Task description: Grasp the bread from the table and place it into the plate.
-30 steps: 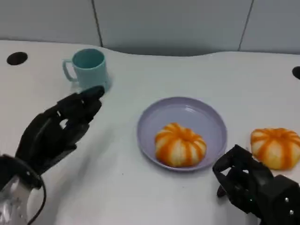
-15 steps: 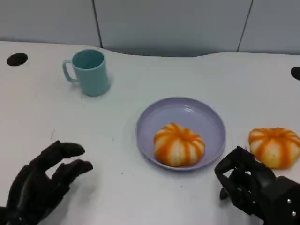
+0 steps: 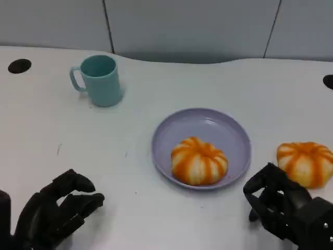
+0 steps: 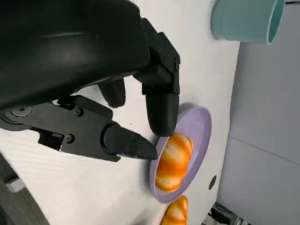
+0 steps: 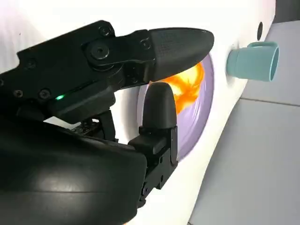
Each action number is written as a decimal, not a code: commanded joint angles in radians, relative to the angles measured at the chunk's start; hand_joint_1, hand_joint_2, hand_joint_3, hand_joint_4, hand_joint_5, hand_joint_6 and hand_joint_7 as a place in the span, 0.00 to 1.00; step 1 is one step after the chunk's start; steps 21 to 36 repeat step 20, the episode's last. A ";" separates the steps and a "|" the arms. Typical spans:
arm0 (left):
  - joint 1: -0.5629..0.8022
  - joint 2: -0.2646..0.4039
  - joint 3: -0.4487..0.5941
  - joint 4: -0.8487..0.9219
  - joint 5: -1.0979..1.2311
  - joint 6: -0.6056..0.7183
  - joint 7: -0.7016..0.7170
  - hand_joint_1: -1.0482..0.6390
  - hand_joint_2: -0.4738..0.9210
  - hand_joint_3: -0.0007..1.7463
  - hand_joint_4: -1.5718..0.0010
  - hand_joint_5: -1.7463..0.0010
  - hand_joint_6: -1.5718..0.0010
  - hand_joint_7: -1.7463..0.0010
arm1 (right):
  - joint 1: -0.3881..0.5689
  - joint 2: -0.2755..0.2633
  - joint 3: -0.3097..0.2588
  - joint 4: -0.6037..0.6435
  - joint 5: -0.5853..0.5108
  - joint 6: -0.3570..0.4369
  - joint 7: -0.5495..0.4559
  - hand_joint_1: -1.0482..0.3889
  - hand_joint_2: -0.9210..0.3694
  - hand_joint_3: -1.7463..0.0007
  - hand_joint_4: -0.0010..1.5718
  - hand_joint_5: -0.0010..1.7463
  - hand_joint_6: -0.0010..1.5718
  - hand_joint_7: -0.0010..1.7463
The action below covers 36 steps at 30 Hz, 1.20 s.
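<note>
White bench (image 3: 156,219) with a plate, two breads and a mug; both hands low at the near edge, holding nothing.

One orange-striped bread (image 3: 200,160) lies inside the lilac plate (image 3: 208,125), toward its near rim; the second bread (image 3: 305,163) lies on the bench to the right of the plate, apart from it. A teal mug (image 3: 98,79) stands upright at the far left, handle turned left. The left hand (image 3: 54,212) hovers near the lower left, fingers apart and a little curled, gripping nothing. The right hand (image 3: 283,211) is near the lower right, just in front of the second bread, fingers bent and nearly closed, also gripping nothing. Grey wall panels stand behind the bench.
</note>
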 commanded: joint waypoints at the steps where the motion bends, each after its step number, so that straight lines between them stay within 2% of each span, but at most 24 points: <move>1: -0.008 0.006 -0.006 0.022 0.016 -0.015 0.006 0.48 0.99 0.00 0.62 0.00 0.70 0.04 | -0.024 -0.020 -0.025 0.055 0.015 -0.062 0.003 0.56 0.00 0.80 0.37 1.00 0.24 1.00; 7: -0.010 0.010 -0.014 0.013 0.024 0.004 0.025 0.47 0.98 0.00 0.64 0.00 0.70 0.05 | -0.029 -0.018 -0.036 0.070 0.026 -0.066 0.012 0.54 0.00 0.81 0.38 1.00 0.25 1.00; 14: -0.027 0.016 -0.006 0.058 0.010 -0.036 -0.004 0.47 0.98 0.00 0.62 0.00 0.69 0.05 | -0.032 -0.026 -0.033 0.076 0.022 -0.081 0.017 0.55 0.00 0.81 0.37 1.00 0.24 1.00; 36: -0.029 0.019 -0.010 0.054 0.016 -0.035 0.001 0.46 0.99 0.00 0.62 0.00 0.69 0.05 | -0.036 -0.018 -0.036 0.078 0.024 -0.075 0.014 0.55 0.00 0.81 0.37 1.00 0.24 1.00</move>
